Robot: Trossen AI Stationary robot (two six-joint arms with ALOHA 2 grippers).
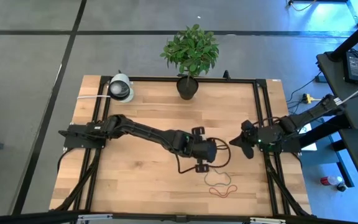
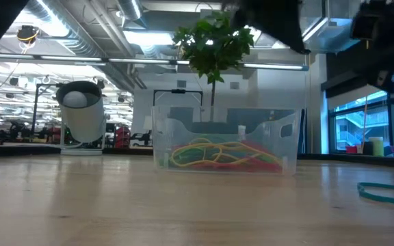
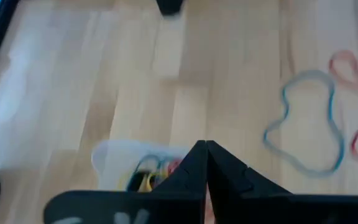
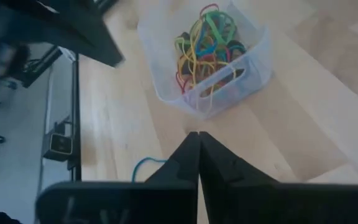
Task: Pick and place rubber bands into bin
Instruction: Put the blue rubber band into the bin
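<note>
We see the clear plastic bin, a shallow rectangular tray with thin walls, sitting on the pale wood-plank surface and holding a tangled heap of thin rubber bands in yellow, green, red and black. The left gripper hangs just above the bin with its dark fingers closed on nothing, while 2 floppy loose loops, a blue-grey loop and a red loop, lie flat near the bin. The right gripper hovers beside the bin, its fingers likewise pressed together and empty.
</note>
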